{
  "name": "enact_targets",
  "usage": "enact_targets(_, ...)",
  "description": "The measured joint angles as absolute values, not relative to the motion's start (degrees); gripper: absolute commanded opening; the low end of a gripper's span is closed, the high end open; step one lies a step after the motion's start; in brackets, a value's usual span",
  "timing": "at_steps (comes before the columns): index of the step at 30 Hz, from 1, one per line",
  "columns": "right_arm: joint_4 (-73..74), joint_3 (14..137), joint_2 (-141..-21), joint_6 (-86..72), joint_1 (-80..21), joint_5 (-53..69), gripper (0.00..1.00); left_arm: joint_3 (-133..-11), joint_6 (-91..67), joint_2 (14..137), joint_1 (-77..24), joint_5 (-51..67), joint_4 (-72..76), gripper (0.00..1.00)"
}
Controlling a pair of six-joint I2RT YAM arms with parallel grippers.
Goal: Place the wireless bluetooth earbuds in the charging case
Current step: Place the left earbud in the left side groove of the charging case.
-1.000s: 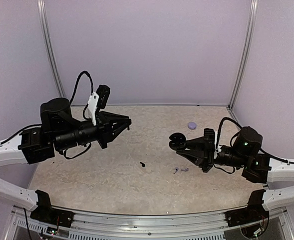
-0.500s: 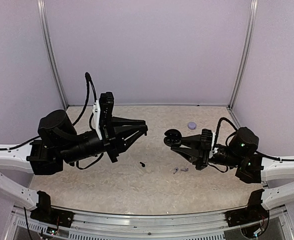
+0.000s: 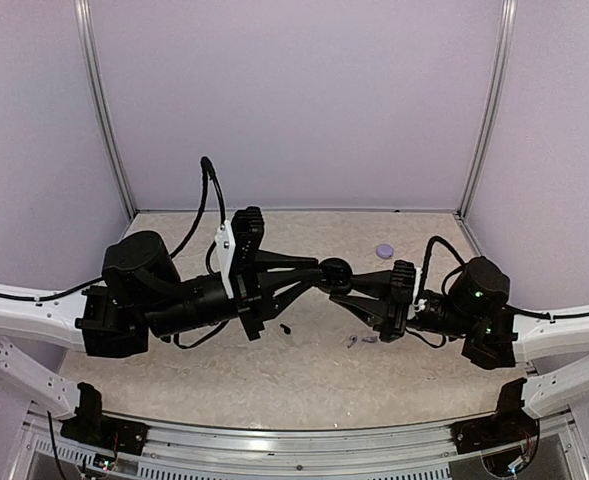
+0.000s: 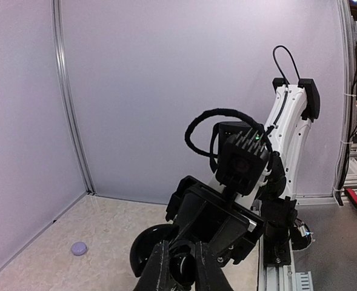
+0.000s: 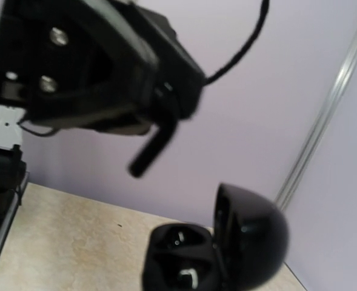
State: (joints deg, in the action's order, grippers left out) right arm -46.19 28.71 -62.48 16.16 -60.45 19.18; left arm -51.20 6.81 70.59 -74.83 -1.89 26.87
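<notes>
The charging case (image 3: 384, 250), a small round lavender puck, lies closed on the table at the back right; it also shows in the left wrist view (image 4: 78, 248). The two lavender earbuds (image 3: 361, 340) lie side by side on the table below my right gripper. My right gripper (image 3: 352, 282) is shut on a black clamshell case (image 3: 336, 271), held up in the air with its lid open and two hollows showing (image 5: 181, 254). My left gripper (image 3: 317, 266) has its fingers (image 4: 160, 267) nearly together, tips right at the black case. It holds a small black piece.
A small black piece (image 3: 286, 327) lies on the table near the middle, under the left arm. Both arms meet above the table's middle. Lavender walls close in the back and sides, with metal posts at the corners.
My left arm has swung right and forward until its fingertips reach the black case. My right gripper has carried the black case a little left towards it. The things on the table have not moved.
</notes>
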Motion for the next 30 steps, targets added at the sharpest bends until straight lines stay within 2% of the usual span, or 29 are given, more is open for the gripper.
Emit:
enact_targets(9,-47.31,29.91,-63.66,13.06,-61.01,14.44,0.04,-52.9,7.53,73.34,-75.33,-2.09,29.32,0.03)
enact_targets(30,-48.16,29.95,-64.51,10.37,-63.0,13.58,0.04,-54.17,7.99,76.29,-75.33,-5.58,30.68,0.0)
